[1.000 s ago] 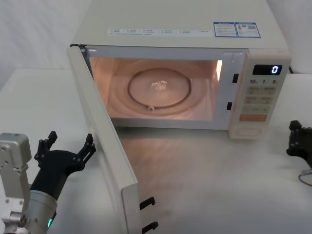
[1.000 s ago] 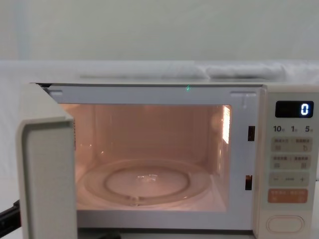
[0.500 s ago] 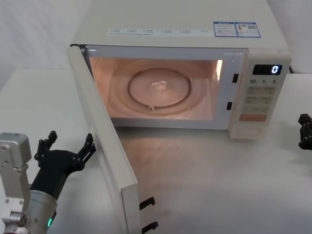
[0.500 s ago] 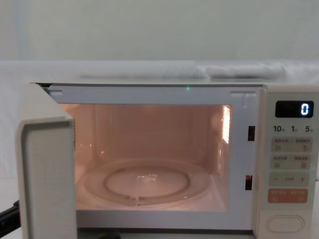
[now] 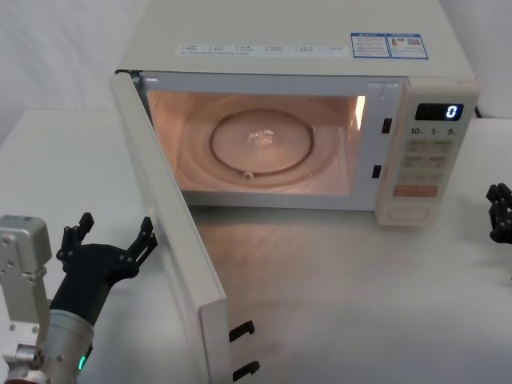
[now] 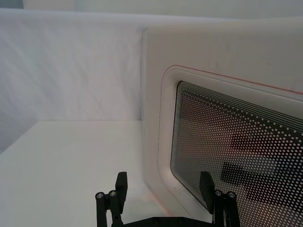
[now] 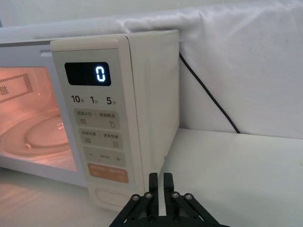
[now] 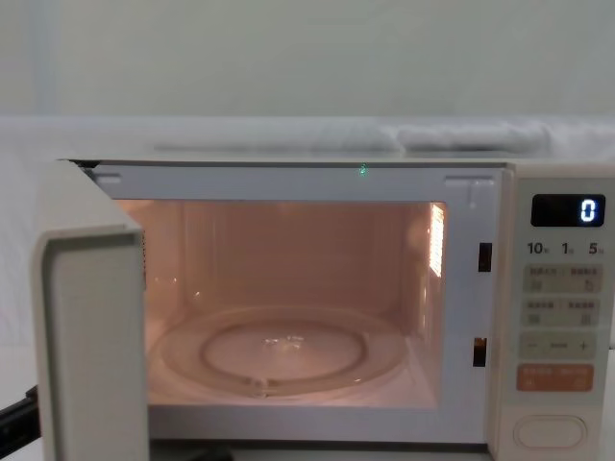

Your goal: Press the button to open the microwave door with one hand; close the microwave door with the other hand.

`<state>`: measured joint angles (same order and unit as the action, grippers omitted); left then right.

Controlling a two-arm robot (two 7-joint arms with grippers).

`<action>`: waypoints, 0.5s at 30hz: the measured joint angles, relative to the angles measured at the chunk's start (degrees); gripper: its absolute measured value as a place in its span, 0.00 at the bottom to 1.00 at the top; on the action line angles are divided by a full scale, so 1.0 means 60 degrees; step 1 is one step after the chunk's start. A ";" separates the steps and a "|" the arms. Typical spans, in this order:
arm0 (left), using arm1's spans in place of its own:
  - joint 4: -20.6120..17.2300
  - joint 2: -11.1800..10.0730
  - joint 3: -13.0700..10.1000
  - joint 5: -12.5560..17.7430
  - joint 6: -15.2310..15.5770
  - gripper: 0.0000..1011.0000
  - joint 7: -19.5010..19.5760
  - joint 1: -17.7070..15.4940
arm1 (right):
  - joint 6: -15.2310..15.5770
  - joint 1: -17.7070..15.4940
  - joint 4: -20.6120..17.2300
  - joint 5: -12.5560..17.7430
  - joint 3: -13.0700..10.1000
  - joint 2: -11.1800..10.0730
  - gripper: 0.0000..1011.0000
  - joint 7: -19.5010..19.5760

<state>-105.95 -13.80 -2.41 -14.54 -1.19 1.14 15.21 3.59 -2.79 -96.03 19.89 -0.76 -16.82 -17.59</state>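
White table [image 5: 336, 288], white draped backdrop.
Microwave [image 5: 296, 48]: cream, centre of table, cavity lit, display reads 0.
Microwave door [image 5: 164, 232]: swung wide open toward robot's left, hinged at left edge. Opening step judged done; closing left.
Left gripper [image 5: 112, 240]: fingers spread apart, empty, just beside door's outer face with dotted window [image 6: 236, 156] ahead.
Right gripper [image 7: 160, 185]: fingers pressed together, empty, off to microwave's right, near control panel.
Button [image 5: 409, 214]: bottom of panel, untouched now.

Right gripper [image 5: 501, 213] cut by the head view's edge; microwave door [image 8: 91, 336] cropped in chest view
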 joint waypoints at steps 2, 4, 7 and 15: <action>0.0000 0.0000 0.0000 0.0000 0.0000 0.99 0.0000 0.0000 | 0.0000 -0.0003 -0.0006 -0.0007 -0.0001 0.0003 0.10 0.0006; 0.0000 0.0000 0.0000 0.0000 0.0000 0.99 0.0000 0.0000 | 0.0000 -0.0007 -0.0012 -0.0016 -0.0003 0.0008 0.15 0.0013; 0.0000 0.0000 0.0000 0.0000 0.0000 0.99 0.0000 0.0000 | 0.0002 -0.0010 -0.0019 -0.0027 -0.0006 0.0013 0.22 0.0021; 0.0000 0.0000 0.0000 0.0000 0.0000 0.99 0.0000 0.0000 | 0.0006 -0.0018 -0.0030 -0.0047 -0.0013 0.0019 0.49 0.0034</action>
<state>-105.95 -13.80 -2.41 -14.55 -1.19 1.14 15.21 3.63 -2.90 -96.21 19.61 -0.83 -16.70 -17.39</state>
